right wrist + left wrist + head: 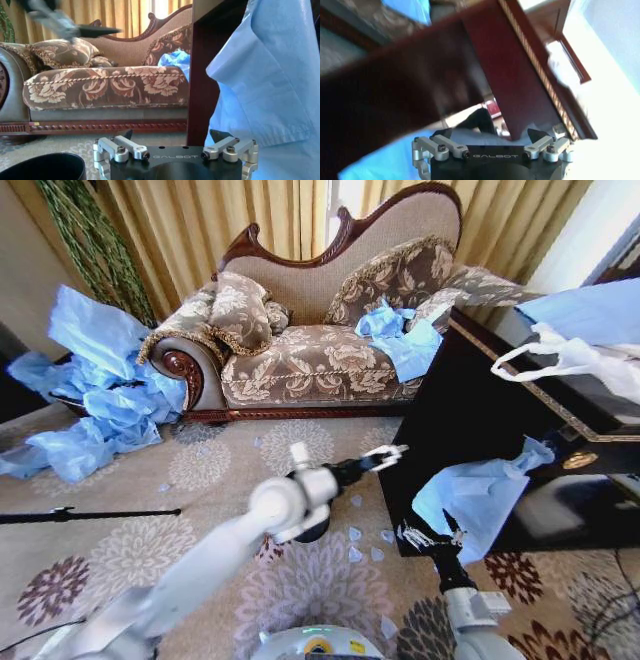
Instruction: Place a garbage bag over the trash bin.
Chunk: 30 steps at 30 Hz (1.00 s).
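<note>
A: Where's the small glossy black cylindrical trash bin?

B: On the carpet beneath the arms. The thin light-blue translucent garbage bag hangs from the dark cabinet's front edge, just beyond the right gripper.

A: Its jaws?

B: Apart, holding nothing. I'd pinch one hanging layer. The left gripper, beyond, is also spread, empty.
</note>
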### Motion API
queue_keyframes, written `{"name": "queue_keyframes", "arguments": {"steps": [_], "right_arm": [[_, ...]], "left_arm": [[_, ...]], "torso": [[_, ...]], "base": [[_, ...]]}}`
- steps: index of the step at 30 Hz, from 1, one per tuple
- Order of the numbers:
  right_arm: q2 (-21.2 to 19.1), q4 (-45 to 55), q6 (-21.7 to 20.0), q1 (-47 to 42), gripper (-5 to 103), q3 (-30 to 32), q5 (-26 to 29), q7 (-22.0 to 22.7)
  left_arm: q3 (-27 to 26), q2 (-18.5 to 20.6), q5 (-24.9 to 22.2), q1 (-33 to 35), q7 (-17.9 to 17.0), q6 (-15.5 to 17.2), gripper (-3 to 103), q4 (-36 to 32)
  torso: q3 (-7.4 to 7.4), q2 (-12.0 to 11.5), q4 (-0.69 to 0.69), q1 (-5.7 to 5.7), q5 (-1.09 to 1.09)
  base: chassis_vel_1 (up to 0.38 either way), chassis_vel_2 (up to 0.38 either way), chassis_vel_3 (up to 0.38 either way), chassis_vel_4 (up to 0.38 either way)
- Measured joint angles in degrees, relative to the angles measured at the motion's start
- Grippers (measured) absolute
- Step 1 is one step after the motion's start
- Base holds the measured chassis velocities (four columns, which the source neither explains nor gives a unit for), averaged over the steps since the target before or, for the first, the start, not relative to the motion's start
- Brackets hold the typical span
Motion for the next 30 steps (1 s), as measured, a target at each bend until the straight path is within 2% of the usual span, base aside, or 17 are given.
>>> {"name": "queue_keyframes", "arguments": {"steps": [4, 5, 8, 9, 12, 15, 21, 25, 29, 30], "right_arm": [[0.72, -0.41, -0.02, 0.03, 100, 0.02, -0.50, 0.13], [0.72, -0.41, -0.02, 0.03, 100, 0.02, -0.50, 0.13], [1.08, -1.04, -0.02, 0.36, 100, 0.03, -0.97, 0.44], [1.08, -1.04, -0.02, 0.36, 100, 0.03, -0.97, 0.44], [1.27, -1.55, -0.10, 0.44, 100, -0.01, -1.39, 1.00], [1.24, -1.55, -0.32, 0.16, 100, 0.02, -1.41, 1.21], [1.13, -1.52, -0.35, -0.03, 100, 0.10, -1.41, 1.60], [1.34, -1.52, -0.26, -0.12, 100, 0.13, -1.56, 2.06], [1.50, -1.56, -0.03, -0.34, 100, 0.19, -1.94, 2.15], [1.50, -1.56, -0.03, -0.34, 100, 0.19, -1.94, 2.15]], "left_arm": [[3.83, -5.00, 0.02, -2.86, -1.59, -0.18, 100, 2.70], [3.83, -5.00, 0.02, -2.86, -1.59, -0.18, 100, 2.70], [5.83, -9.42, -0.22, -4.74, -2.31, -0.21, 100, 4.48], [5.83, -9.42, -0.22, -4.74, -2.31, -0.21, 100, 4.48], [6.67, -12.72, -0.43, -5.51, -2.42, -0.10, 100, 5.91], [7.12, -14.57, -0.54, -5.54, -2.49, 0.07, 100, 6.64], [7.51, -15.41, -0.54, -5.02, -2.25, 0.22, 101, 7.43], [7.55, -16.16, -0.25, -4.68, -1.87, 0.53, 96, 7.96], [7.63, -15.99, 0.05, -4.49, -1.65, 0.48, 75, 7.97], [7.63, -15.99, 0.05, -4.49, -1.65, 0.48, 75, 7.97]], "torso": [[0.00, 0.00, 0.00, 0.00, 0.00], [0.00, 0.00, 0.00, 0.00, 0.00], [0.00, 0.00, 0.02, 0.00, -0.01], [0.00, 0.00, 0.02, 0.00, -0.01], [0.00, 0.00, 0.01, 0.00, -0.01], [0.00, 0.00, 0.01, 0.00, -0.02], [0.00, 0.00, 0.02, 0.00, -0.02], [0.00, 0.00, 0.01, 0.00, -0.02], [-0.01, 0.00, 0.01, 0.00, -0.02], [-0.01, 0.00, 0.01, 0.00, -0.02]], "base": [[0.000, 0.000, 0.000, 0.000], [0.000, 0.000, 0.000, 0.000], [0.000, 0.000, 0.000, 0.000], [0.000, 0.000, 0.000, 0.000], [0.000, 0.000, 0.000, 0.000], [0.000, 0.000, 0.000, 0.000], [0.000, 0.000, 0.000, 0.000], [0.000, 0.000, 0.000, 0.000], [0.000, 0.000, 0.000, 0.000], [0.000, 0.000, 0.000, 0.000]]}}
